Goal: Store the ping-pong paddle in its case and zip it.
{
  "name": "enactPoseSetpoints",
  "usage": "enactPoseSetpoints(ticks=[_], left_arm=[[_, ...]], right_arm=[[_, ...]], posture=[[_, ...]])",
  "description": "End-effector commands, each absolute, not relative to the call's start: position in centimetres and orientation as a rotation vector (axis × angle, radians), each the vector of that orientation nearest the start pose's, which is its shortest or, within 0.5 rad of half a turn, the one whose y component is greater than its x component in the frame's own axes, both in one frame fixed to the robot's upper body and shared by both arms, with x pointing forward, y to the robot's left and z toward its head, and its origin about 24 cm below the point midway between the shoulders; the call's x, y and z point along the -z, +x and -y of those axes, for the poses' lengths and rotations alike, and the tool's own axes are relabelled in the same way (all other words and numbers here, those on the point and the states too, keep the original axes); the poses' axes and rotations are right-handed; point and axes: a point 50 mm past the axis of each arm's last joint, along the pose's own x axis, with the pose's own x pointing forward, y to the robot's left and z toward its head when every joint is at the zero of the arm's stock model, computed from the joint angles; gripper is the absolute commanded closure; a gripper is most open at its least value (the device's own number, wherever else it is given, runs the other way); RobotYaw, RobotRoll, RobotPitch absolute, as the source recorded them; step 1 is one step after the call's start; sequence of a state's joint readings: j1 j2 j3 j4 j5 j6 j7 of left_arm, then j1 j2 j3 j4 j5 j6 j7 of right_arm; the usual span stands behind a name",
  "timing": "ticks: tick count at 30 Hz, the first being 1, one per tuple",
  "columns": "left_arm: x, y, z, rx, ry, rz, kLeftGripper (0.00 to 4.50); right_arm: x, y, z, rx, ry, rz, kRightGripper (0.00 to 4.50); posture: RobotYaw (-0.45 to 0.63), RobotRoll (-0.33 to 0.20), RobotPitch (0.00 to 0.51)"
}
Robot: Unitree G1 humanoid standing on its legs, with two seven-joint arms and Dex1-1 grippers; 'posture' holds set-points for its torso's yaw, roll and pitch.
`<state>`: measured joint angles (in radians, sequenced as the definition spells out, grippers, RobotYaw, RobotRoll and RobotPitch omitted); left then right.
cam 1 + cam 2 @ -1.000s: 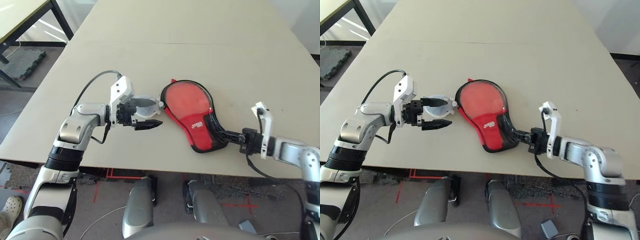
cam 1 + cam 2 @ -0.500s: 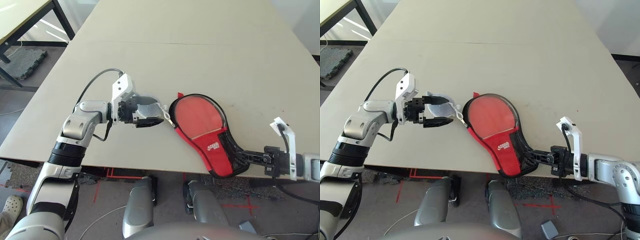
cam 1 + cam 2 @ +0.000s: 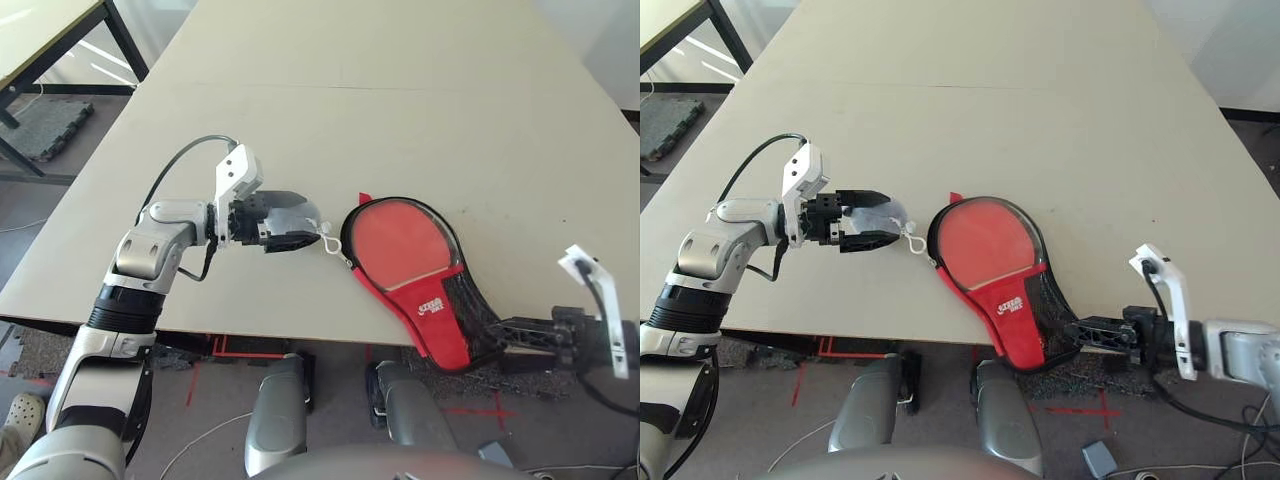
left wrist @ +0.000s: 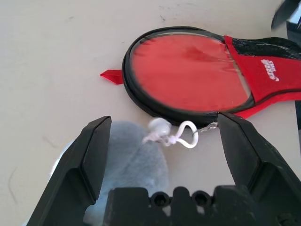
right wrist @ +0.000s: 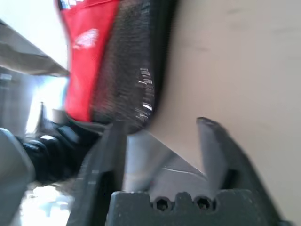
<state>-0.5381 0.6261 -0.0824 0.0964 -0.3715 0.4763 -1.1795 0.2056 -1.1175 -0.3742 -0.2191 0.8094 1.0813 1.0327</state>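
The case (image 3: 405, 245) lies flat near the table's front edge, red with a black zipper rim. Its mesh handle end (image 3: 1045, 335) hangs a little over that edge. A white cord (image 4: 181, 136) joins the zipper pull to a pale grey lump (image 4: 131, 155). My left gripper (image 3: 305, 228) is open, one finger on each side of the lump, just left of the case's round head. My right gripper (image 3: 1077, 328) is open beyond the table edge, and its fingertips (image 5: 115, 129) stand at the mesh end without gripping it. The ping-pong paddle is hidden; whether it is inside the case I cannot tell.
The beige table (image 3: 350, 100) stretches bare behind and to both sides of the case. A second table with black legs (image 3: 125, 40) stands at the far left. Below the front edge is floor with red tape marks (image 3: 215, 350).
The right gripper dragged the case by its handle end toward the front right edge, then opened and let go. The left gripper barely moved, staying at the grey lump.
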Motion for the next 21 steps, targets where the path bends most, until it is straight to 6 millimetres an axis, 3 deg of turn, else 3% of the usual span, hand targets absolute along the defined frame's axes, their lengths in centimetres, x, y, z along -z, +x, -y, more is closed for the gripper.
enactPoseSetpoints(ticks=[1, 2, 6, 11, 14, 21], left_arm=[[-15.6, 30.7, -19.2, 1.188, 0.218, -0.227, 0.00], [-15.8, 30.8, -19.4, 1.178, 0.219, -0.224, 0.00], [-16.1, 30.8, -20.2, 1.150, 0.232, -0.230, 0.00], [-16.2, 30.2, -20.5, 1.141, 0.231, -0.236, 0.00], [-16.3, 29.9, -20.7, 1.125, 0.227, -0.237, 0.00], [-16.3, 29.6, -21.6, 1.036, 0.224, -0.252, 0.00]], right_arm=[[-14.8, 19.2, 32.5, -0.701, 0.059, -0.824, 0.45], [-15.4, 19.9, 32.6, -0.710, 0.031, -0.791, 0.06], [-16.9, 23.3, 30.6, -0.780, -0.078, -0.633, 0.02], [-16.1, 27.4, 25.3, -0.920, -0.183, -0.503, 0.02], [-15.3, 28.5, 23.2, -0.995, -0.226, -0.475, 0.02], [-13.6, 30.0, 20.6, -1.113, -0.316, -0.471, 0.02]], posture=[[0.05, 0.000, 0.157], [0.05, 0.000, 0.156], [0.07, 0.000, 0.156], [0.10, 0.000, 0.156], [0.12, 0.000, 0.157], [0.16, 0.000, 0.167]])
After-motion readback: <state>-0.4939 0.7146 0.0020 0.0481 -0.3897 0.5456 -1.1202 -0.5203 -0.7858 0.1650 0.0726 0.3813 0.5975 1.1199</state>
